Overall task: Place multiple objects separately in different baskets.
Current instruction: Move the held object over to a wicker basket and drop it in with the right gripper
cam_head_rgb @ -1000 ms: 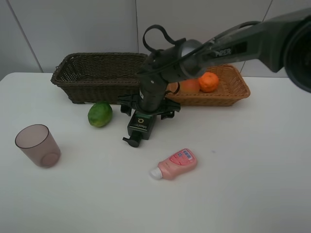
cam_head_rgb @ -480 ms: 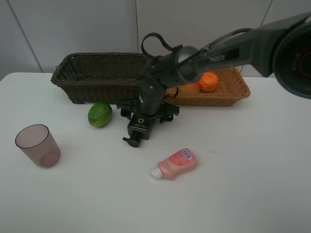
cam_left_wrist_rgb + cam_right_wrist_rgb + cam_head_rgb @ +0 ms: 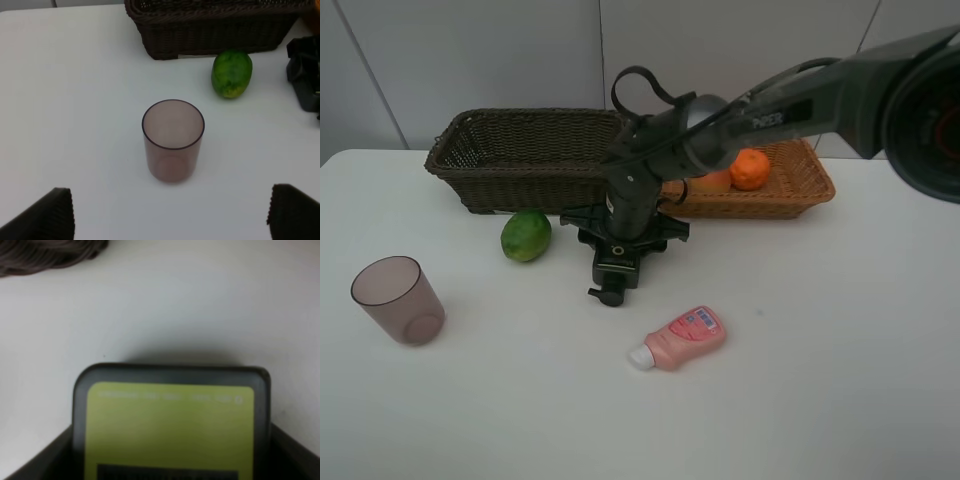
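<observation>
The black pump bottle with a green label (image 3: 617, 268) lies on the table in front of the baskets. My right gripper (image 3: 623, 238) is down over it, fingers against its two sides. In the right wrist view the bottle (image 3: 170, 425) fills the gap between the fingers (image 3: 30, 460). The green lime (image 3: 526, 235) lies left of the bottle and the pink white-capped bottle (image 3: 685, 337) lies nearer the front. The purple-brown cup (image 3: 398, 300) stands upright at the left. My left gripper (image 3: 170, 205) is open and empty, short of the cup (image 3: 173, 140). The orange (image 3: 750, 168) and the peach (image 3: 712, 180) lie in the light basket (image 3: 800, 190).
The dark brown basket (image 3: 500, 178) stands at the back left, beside the light one. The right arm reaches across in front of both baskets. The lime (image 3: 231, 74) and the dark basket (image 3: 215, 35) also show in the left wrist view.
My right gripper has come lower onto the black bottle. The bottle has shifted slightly right, and its pump end now points more toward the front.
</observation>
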### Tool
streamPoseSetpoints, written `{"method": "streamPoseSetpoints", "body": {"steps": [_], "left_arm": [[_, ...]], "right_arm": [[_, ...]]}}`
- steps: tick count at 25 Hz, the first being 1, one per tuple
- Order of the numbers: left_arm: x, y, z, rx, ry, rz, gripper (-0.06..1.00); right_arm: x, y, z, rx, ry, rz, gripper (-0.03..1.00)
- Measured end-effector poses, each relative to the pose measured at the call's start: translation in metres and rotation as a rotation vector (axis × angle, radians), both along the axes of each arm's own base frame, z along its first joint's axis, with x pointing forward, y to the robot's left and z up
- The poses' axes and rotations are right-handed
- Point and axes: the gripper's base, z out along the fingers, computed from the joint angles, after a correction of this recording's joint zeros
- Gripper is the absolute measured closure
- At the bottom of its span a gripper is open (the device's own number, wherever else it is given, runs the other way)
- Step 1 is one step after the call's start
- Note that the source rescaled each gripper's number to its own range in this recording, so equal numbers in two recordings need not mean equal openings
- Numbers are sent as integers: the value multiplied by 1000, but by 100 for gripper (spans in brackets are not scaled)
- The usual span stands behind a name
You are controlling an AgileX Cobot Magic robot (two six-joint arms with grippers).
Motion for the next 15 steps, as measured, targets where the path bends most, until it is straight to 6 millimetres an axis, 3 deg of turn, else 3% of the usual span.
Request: {"method": "streamPoseSetpoints", "body": {"steps": [11, 15], "left_arm": [[0, 0, 0, 0, 0, 0, -6], [0, 0, 0, 0, 0, 0, -6]], "right_arm": [[0, 0, 0, -11, 5, 11, 71], [-3, -4, 13, -61, 15, 55, 71]]}}
